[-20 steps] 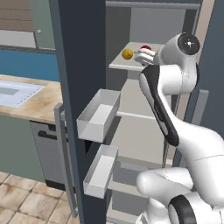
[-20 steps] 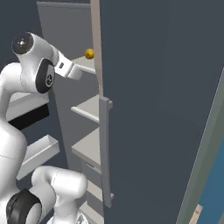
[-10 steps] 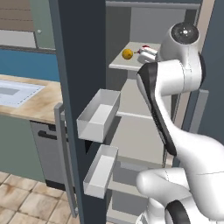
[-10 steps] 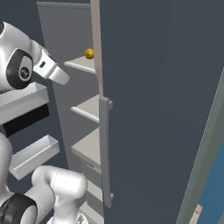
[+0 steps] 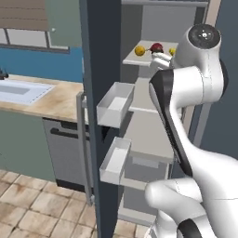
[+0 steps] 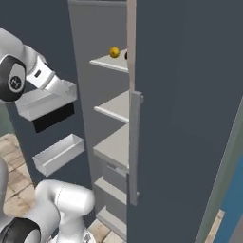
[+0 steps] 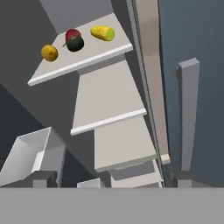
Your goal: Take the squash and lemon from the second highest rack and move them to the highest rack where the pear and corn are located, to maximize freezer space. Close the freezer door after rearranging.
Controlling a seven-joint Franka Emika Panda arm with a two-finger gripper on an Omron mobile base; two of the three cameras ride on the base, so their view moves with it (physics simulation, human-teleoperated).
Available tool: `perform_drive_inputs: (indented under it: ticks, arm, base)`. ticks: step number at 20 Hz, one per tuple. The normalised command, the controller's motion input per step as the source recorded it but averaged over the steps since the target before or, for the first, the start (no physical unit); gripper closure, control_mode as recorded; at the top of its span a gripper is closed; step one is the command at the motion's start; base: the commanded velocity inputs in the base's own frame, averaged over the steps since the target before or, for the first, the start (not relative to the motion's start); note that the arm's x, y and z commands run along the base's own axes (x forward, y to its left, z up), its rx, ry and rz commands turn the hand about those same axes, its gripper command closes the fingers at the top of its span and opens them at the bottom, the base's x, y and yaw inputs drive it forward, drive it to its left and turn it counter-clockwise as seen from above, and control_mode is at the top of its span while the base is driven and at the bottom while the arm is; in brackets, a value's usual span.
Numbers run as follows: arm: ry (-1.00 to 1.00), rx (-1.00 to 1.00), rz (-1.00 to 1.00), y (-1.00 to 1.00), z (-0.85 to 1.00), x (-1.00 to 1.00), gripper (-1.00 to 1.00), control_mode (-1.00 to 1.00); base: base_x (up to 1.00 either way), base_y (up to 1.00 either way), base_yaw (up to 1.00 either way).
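Observation:
On the highest rack (image 7: 87,61) lie the yellow lemon (image 7: 50,53), the dark green squash (image 7: 76,44), the red pear (image 7: 71,34) just behind it and the corn (image 7: 103,33). The lemon (image 5: 139,50) (image 6: 114,52), pear (image 5: 157,47) and corn (image 5: 173,51) show on that rack in the left base view too. The second highest rack (image 7: 105,100) is bare. My gripper (image 7: 111,179) is open, its fingertips (image 7: 43,178) far apart with nothing between them. It hangs back from the racks and looks at them from outside the freezer.
The dark freezer door (image 5: 100,116) stands open to the left, with two white door bins (image 5: 116,102) (image 5: 114,160) on its inner side. The neighbouring door (image 6: 190,118) with its grey handle (image 6: 135,147) is shut. A counter with a sink (image 5: 28,90) lies further left.
The hand has drawn back from the highest rack, moving left in the right base view, and the upper arm has swung back. The gripper stayed open and the produce has not moved.

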Motion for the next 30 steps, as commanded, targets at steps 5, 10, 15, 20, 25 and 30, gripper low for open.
perform_drive_inputs:
  ticks: [5, 10, 15, 20, 25, 30]
  arm:
    - [0.0, 0.0, 0.0, 0.0, 0.0, 0.0, -1.0, 1.0]
    - [0.0, 0.0, 0.0, 0.0, 0.0, 0.0, -1.0, 1.0]
    - [0.0, 0.0, 0.0, 0.0, 0.0, 0.0, -1.0, 1.0]
    - [0.0, 0.0, 0.0, 0.0, 0.0, 0.0, -1.0, 1.0]
    - [0.0, 0.0, 0.0, 0.0, 0.0, 0.0, -1.0, 1.0]
    - [0.0, 0.0, 0.0, 0.0, 0.0, 0.0, -1.0, 1.0]
  base:
    - [-0.3, 0.76, -0.09]
    - [-0.03, 0.99, -0.14]
    - [-0.19, 0.79, -0.07]
    - [0.0, 0.66, -0.12]
    - [0.87, 0.82, -0.52]
    - [0.54, 0.64, -0.78]
